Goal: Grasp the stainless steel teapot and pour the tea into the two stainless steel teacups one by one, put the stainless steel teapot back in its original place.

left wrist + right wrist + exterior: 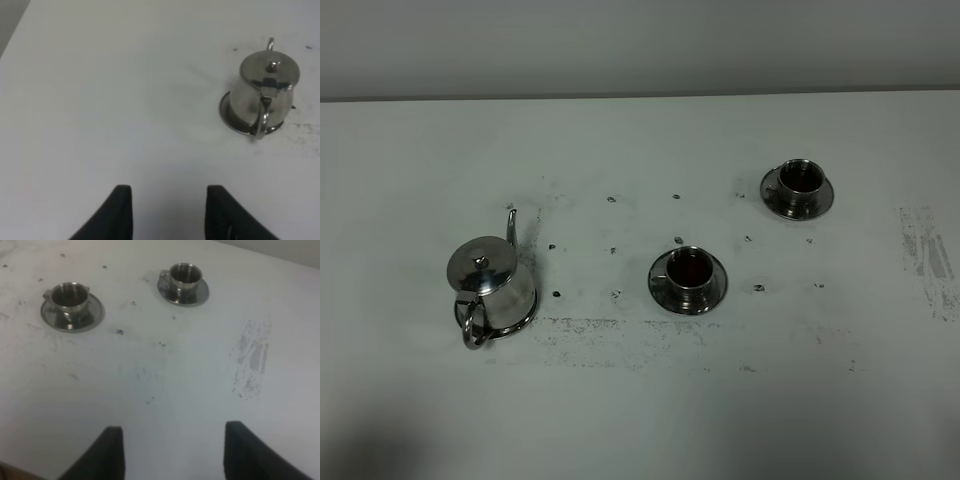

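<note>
Sitting on its tray toward the desk's left side, the teapot stands upright, lid on, with its loop handle turned to the near edge and its thin spout pointing to the far edge. Both cups rest on saucers: one cup near the desk's middle, the other cup farther back and to the right, well apart from the pot.

The pot looks rigid and polished, so likely slippery on its rounded body; if full it would be fairly heavy and prone to swing. The handle seems the surest hold, taken across the loop near its top so the pot hangs steady and tips toward the spout. The lid may be loose in a steep pour.

The left jaws stand parted and empty, well short of the pot. The right jaws also hold nothing; their fingers show a gap, though they appear drawn in as far as they go.
</note>
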